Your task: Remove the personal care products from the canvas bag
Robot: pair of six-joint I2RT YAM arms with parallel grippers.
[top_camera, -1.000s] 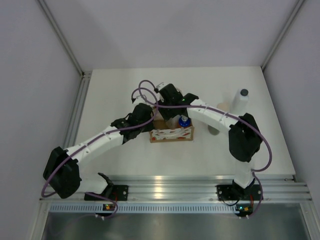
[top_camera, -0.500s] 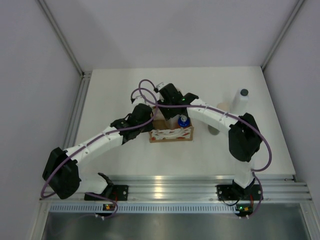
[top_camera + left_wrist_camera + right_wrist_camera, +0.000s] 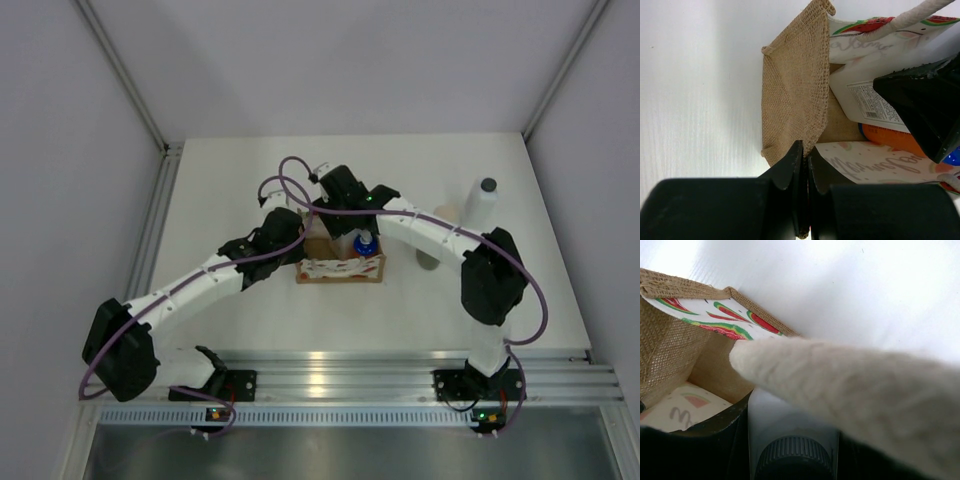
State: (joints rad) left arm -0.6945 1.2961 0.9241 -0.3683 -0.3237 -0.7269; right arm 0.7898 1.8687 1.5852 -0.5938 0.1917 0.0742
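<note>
While left fingers (image 3: pixel 786 172) pinch canvas bag (image 3: pixel 790 95), right fingers (image 3: pixel 715 445) clasp white bottle (image 3: pixel 790 422).

A white table (image 3: pixel 250 180) sits between pale grey walls (image 3: pixel 330 60), an aluminium rail (image 3: pixel 350 368) along its near edge.

Left hand (image 3: pixel 804 159) pinches the burlap end of the canvas bag (image 3: pixel 792 95), white bottle (image 3: pixel 865 97) and orange bottle (image 3: pixel 890 138) inside

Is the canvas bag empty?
No, a white bottle and an orange bottle lie inside the canvas bag.
</note>
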